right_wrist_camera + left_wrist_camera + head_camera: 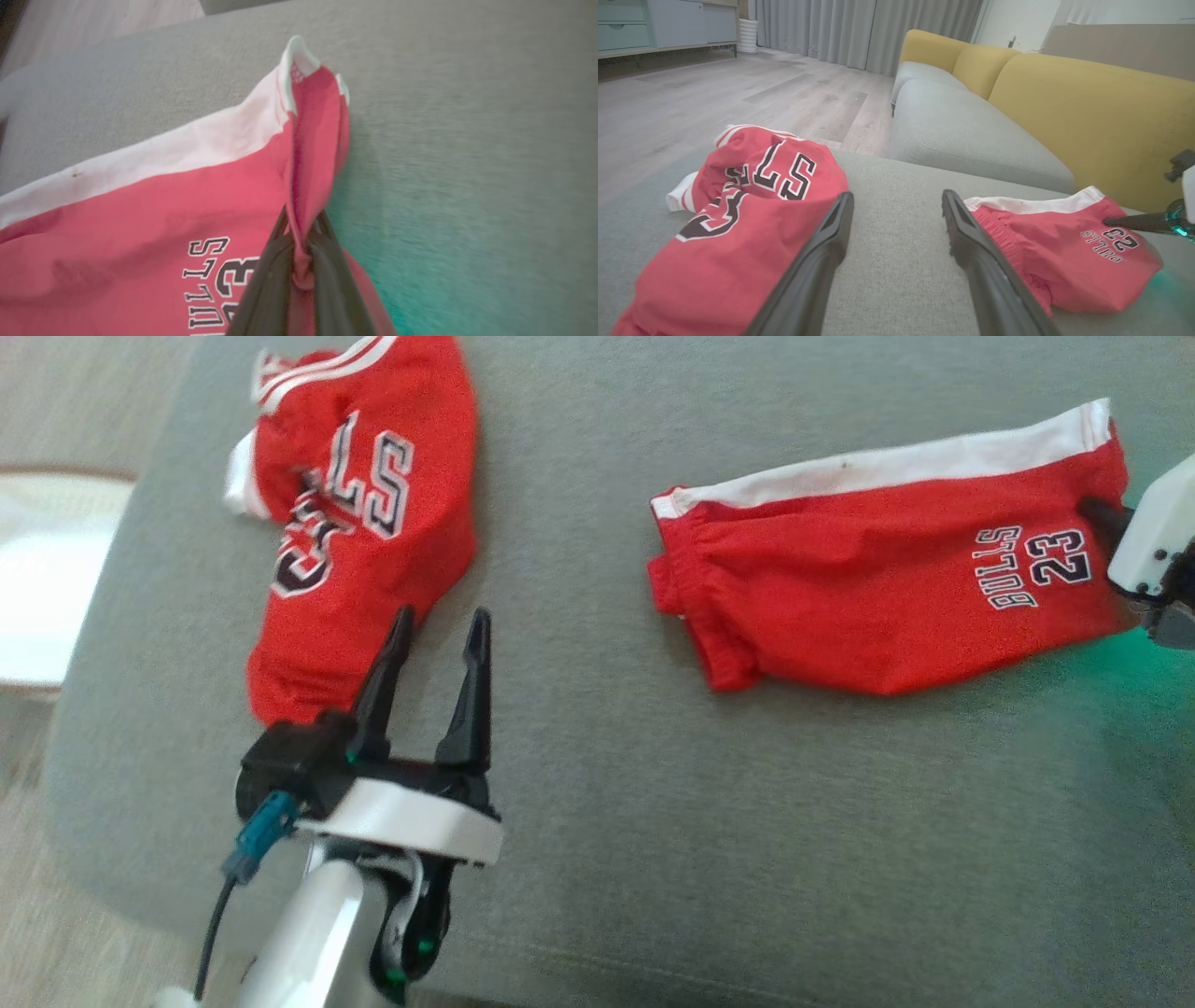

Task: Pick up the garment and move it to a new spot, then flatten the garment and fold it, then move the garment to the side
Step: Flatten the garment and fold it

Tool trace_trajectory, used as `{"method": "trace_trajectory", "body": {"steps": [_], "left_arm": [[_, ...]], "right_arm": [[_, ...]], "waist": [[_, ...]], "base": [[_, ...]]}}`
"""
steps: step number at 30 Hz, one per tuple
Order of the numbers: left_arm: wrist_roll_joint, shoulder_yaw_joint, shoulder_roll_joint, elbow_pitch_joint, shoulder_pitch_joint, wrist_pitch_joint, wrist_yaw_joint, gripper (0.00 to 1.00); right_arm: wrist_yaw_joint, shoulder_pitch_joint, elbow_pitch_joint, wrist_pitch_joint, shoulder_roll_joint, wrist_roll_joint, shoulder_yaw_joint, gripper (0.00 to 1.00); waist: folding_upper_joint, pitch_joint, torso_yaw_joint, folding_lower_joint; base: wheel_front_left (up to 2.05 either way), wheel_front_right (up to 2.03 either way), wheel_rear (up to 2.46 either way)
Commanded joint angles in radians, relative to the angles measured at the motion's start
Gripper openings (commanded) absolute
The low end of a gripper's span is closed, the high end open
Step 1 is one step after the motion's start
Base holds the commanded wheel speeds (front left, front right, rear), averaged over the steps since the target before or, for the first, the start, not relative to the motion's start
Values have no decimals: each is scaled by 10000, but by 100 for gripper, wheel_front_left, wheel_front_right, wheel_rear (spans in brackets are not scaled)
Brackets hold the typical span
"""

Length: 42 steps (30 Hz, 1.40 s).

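Note:
Red shorts (878, 588) with a white side stripe and "BULLS 23" print lie on the grey cushion (653, 849) at the right. My right gripper (1092, 511) is shut on their hem at the right end; in the right wrist view the fingers (266, 280) pinch a raised fold of the shorts (163, 224). A crumpled red jersey (364, 504) lies at the upper left. My left gripper (439, 625) stands open just below the jersey, holding nothing. In the left wrist view the left gripper (896, 205) points between the jersey (747, 210) and the shorts (1055, 252).
The cushion's left edge drops to a wood floor (714, 88). A white basket stands left of it. Beyond the cushion a grey sofa seat with a yellow backrest (1087, 102) runs on. Bare cushion lies between and in front of the two garments.

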Motion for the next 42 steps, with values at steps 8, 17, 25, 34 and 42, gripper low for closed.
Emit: {"method": "trace_trajectory", "body": {"steps": [8,17,25,34,42], "left_arm": [[398,934,-162,162,523,-60,-529,100],[486,1035,-245,459,637,-60,-800,100],[320,1042,-264,645,824,-60,-815,100],[98,895,-266,749,784,-61,-767,100],[47,1101,-267,816,850,-61,-656,100]], "right_arm": [[77,604,184,-1177,-608,-70,-64,0],[77,484,-57,-1892,-305,-263,53,0],[77,48,-464,-2246,1148,-827,597,0],[77,285,717,-1737,2619,-613,722,0],[77,590,250,-1835,2859,-400,761,100]], "waist": [[-1,-1153,-1550,0],[-1,-1468,-1586,0],[-1,-1804,-1025,0],[-1,-1794,-448,0],[-1,-1930,-588,0]], "base": [[0,0,0],[0,0,0],[0,0,0],[0,0,0],[0,0,0]]}}
